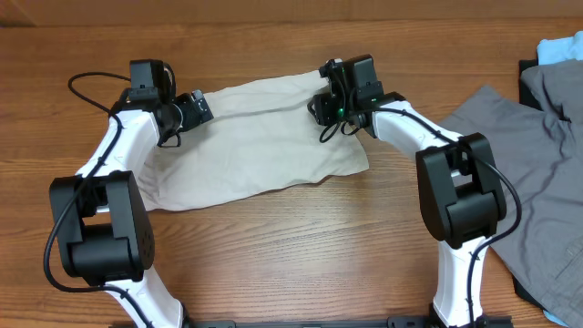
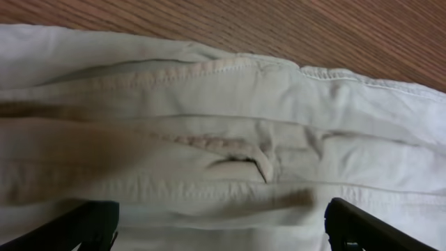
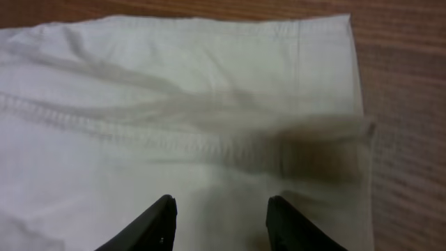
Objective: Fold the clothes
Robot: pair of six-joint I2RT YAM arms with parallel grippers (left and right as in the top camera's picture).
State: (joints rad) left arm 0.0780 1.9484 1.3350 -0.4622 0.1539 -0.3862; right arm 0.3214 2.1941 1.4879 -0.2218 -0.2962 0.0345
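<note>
Cream shorts (image 1: 264, 137): spread flat on tabletop (image 1: 301, 246), lying beneath both grippers.
Left gripper (image 2: 219, 233): jaws spread wide, empty; seamed cloth just ahead.
Right gripper (image 3: 221, 209): jaws partly apart, holding nothing; cloth corner ahead, to its right.

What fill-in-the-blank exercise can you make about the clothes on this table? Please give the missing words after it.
1. The beige shorts lie on a ____ table.
2. The large garment right of the shorts is ____.
3. Behind it, at the far right corner, a light ____ cloth shows.
Missing words: wooden, grey, blue.
</note>
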